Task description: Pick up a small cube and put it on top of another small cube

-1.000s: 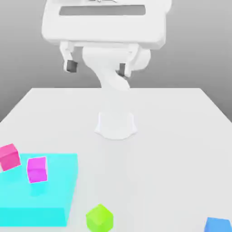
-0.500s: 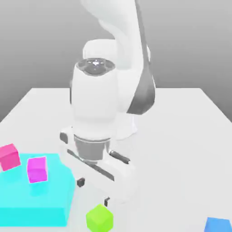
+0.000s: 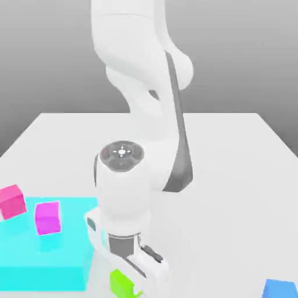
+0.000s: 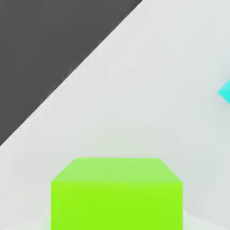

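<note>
Resting position of lime-green cube [image 3: 120, 283]: on the white table [image 3: 233, 174] at the near edge of the exterior view, just off the near corner of the cyan block [image 3: 46, 256]; partly covered by the robot hand.
Hand-view aspect of lime-green cube [image 4: 117, 193]: close and large, plain matte front and top faces, standing flat on the table [image 4: 148, 90].
Gripper [image 3: 129, 285]: lowered straight over the lime-green cube, pointing down; jaws spread open; fingertips hidden behind the hand body, so contact with the cube faces not visible.
Arm [image 3: 139, 116]: white, bent forward from its base at mid-table, wrist low above the table surface.
Cyan block: flat, broad, lying on the table at the exterior view's left; one corner [image 4: 225, 92] visible from the hand camera, apart from the lime-green cube.
Magenta cube [image 3: 48, 217]: standing on the cyan block, tilted slightly.
Pink cube [image 3: 12, 201]: at the far left edge of the cyan block, close beside the magenta cube but not touching it.
Blue cube [image 3: 279, 289]: on the table at the near corner on the exterior view's right, well apart from the lime-green cube.
</note>
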